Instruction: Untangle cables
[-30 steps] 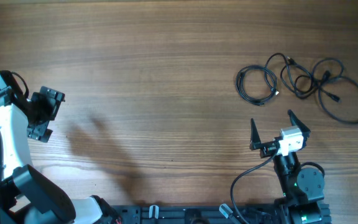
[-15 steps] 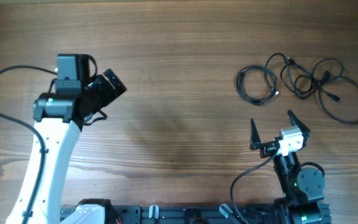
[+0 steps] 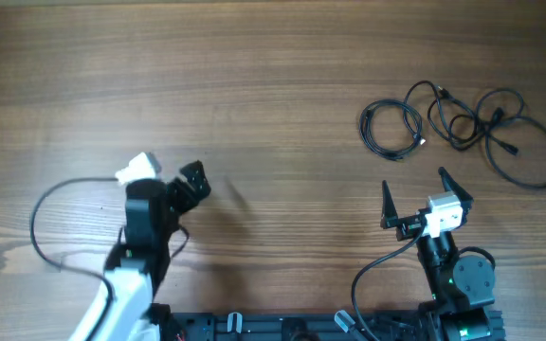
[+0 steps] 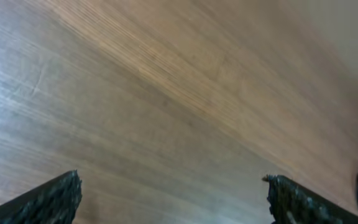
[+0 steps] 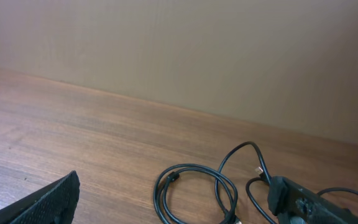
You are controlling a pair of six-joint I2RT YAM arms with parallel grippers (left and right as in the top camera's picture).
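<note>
The thin black cables (image 3: 458, 128) lie on the wooden table at the right rear: a small coil (image 3: 391, 129) on the left and loose tangled loops (image 3: 500, 133) to its right. The coil also shows in the right wrist view (image 5: 194, 190). My right gripper (image 3: 427, 197) is open and empty, just in front of the cables. My left gripper (image 3: 197, 182) sits at the table's left front, far from the cables; the left wrist view shows its fingers wide apart (image 4: 173, 190) over bare wood, holding nothing.
The wooden table (image 3: 254, 85) has a beige wall behind it in the right wrist view (image 5: 197, 43). The left arm's own thick black wire (image 3: 50, 213) loops at the left front. A black rail (image 3: 282, 327) runs along the front edge.
The left arm swung from the far left edge, up toward the middle left, then down and right to the left front. The right arm and the cables have not moved.
</note>
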